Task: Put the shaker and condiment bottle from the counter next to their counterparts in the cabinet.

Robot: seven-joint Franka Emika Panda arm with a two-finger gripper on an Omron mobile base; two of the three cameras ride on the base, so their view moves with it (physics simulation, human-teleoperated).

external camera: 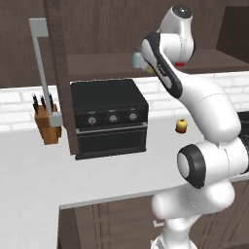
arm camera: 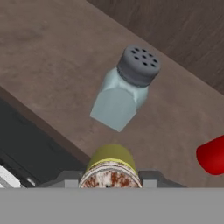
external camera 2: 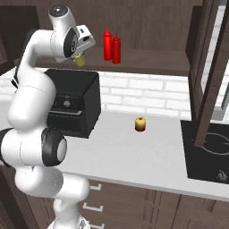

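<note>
- Hand view puts the yellow shaker (arm camera: pixel 110 162) right at the tool (arm camera: pixel 109 181); we see its speckled cap between the two fingers, so we read the tool as clamped narrow on it.
- Just beyond it on the dark wooden cabinet shelf (arm camera: pixel 52 52) stands the pale blue-grey shaker (arm camera: pixel 124 89), upright, apart from the held one.
- At the right edge of that view a red bottle (arm camera: pixel 212 155) cuts in.
- In the right base view we see two red bottles (external camera 2: pixel 112 46) side by side on the shelf, so we judge the condiment bottle is already placed.
- We judge the step in hand is setting the shaker beside its counterpart; the next move calls for lowering it onto bare shelf, near but not knocking the blue-grey one, then opening the tool.
- The bench (external camera: pixel 44 165) is a flat light-grey worktop against a white brick wall, carrying a black toaster oven (external camera: pixel 109 116), a knife block (external camera: pixel 47 121) and a small yellow-and-red lump (external camera: pixel 181 125).
- A dark cooktop (external camera 2: pixel 210 152) sits at the right.
</note>
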